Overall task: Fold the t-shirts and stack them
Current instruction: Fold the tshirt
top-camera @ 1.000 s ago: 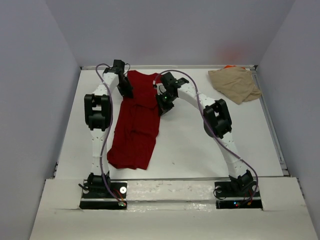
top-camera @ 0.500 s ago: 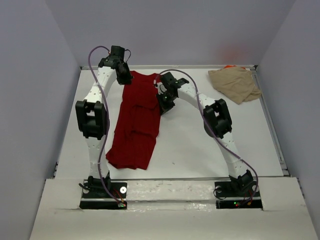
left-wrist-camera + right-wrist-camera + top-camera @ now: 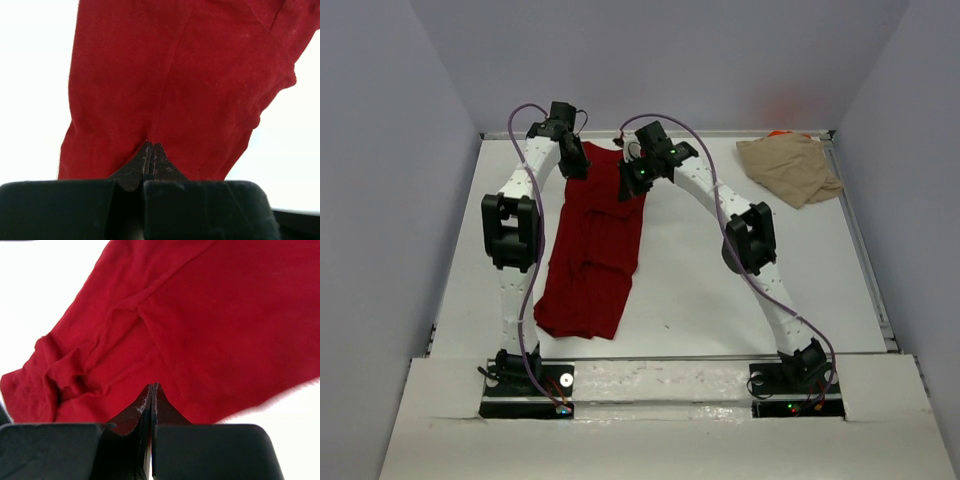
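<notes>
From the top external view, the dark red t-shirt (image 3: pixel 588 262) lies lengthwise on the white tabletop (image 3: pixel 720 290), its near hem spread flat and its far end beneath the two arms; the left and right end effectors are both over the far part of the dark red t-shirt, the cloth lying on the tabletop beneath them; the tan t-shirt (image 3: pixel 788 168) lies crumpled well to the right of the dark red t-shirt, near the far right corner of the tabletop; a sliver of orange fabric (image 3: pixel 778 133) shows just behind the tan t-shirt, farther still from the dark red one.

In the left wrist view, the left end effector (image 3: pixel 151 150) is clenched, its two fingertips pressed together, empty, above the dark red t-shirt (image 3: pixel 175 75); the cloth lies mostly smooth under the tips; the shirt fills most of the view beyond the fingertips, with bright tabletop (image 3: pixel 30 75) on either side of it.

In the right wrist view, the right end effector (image 3: pixel 151 390) is likewise clenched, tips together above the dark red t-shirt (image 3: pixel 210 315), holding nothing; a bunched, wrinkled part of the shirt, seemingly a sleeve, lies to the left of the fingertips; a seam line runs from the upper middle of the cloth down toward the tips; the tabletop (image 3: pixel 45 275) shows beyond the shirt at upper left and at lower right.
</notes>
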